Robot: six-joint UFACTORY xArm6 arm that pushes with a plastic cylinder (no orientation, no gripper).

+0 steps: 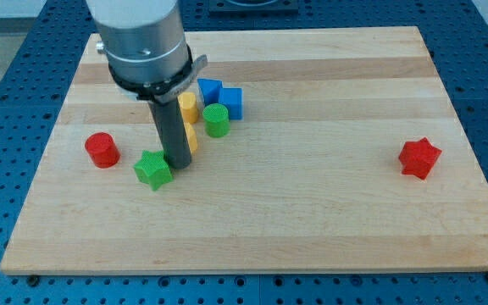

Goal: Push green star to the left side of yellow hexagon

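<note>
Here's the wooden bench (312, 212), and my tip (177, 163) is down on it, planted right against the green star (153, 169). The star sits just to the view's left of the tip, touching it or as good as, a shade lower in the view. There's no claw on this arm, only the dark rod, so nothing can be said about a grip.

Behind the rod, to the view's right, two yellow pieces peek out. The upper yellow block (188, 107) shows beside the rod near the arm's grey housing (138, 38). The lower yellow block (191, 138) shows just above the tip. The rod hides a good part of both, so I can't say which is the hexagon, nor whether they touch each other.

The green star lies down and to the view's left of that yellow pair, with the rod between them.

A green cylinder (216, 120) stands just to the view's right of the yellow pieces. Above it, two blue blocks crowd close: one blue block (208, 89) nearer the rod, the other blue cube (231, 102) to its right.

Off on the view's left, a red cylinder (102, 149) stands alone, near the green star but apart from it. Far over on the view's right, a red star (419, 158) sits well away from everything.
</note>
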